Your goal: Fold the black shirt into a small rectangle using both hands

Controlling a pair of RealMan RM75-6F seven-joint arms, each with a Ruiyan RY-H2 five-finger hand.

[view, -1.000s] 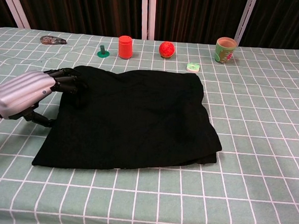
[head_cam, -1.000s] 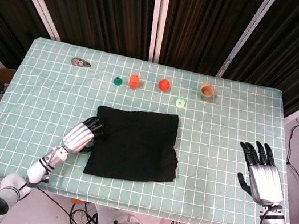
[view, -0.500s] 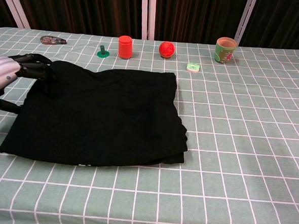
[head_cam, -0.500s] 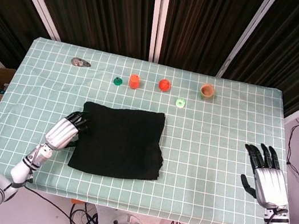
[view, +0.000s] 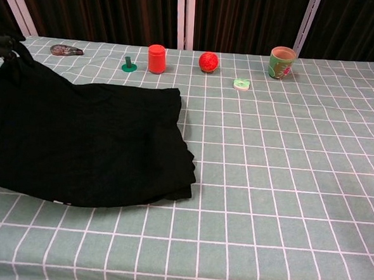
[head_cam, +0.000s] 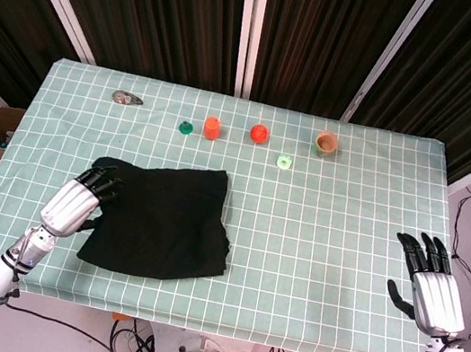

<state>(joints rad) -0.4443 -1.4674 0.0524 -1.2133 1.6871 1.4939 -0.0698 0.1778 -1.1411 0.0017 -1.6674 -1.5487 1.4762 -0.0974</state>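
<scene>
Black shirt (head_cam: 159, 219) lay as a rough folded square, left of the orange cup (head_cam: 211, 127) and nearer the robot; not yet a small rectangle. Left hand (head_cam: 78, 200) gripped its left edge. Right hand (head_cam: 430, 292) spread, empty, well apart. Judged approx. halfway; more folds left.

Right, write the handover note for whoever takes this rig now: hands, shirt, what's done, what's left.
Left hand: fingers on the upper left corner of the black cloth shirt, apparently gripping it.
Right hand: open, holding nothing, hovering near the table's right front edge, far from the shirt.
Shirt: already folded into a rough rectangle, lying on the left part of the green checked tablecloth.
Left to do: bring the right hand in and fold it smaller, then neaten the edges.
</scene>
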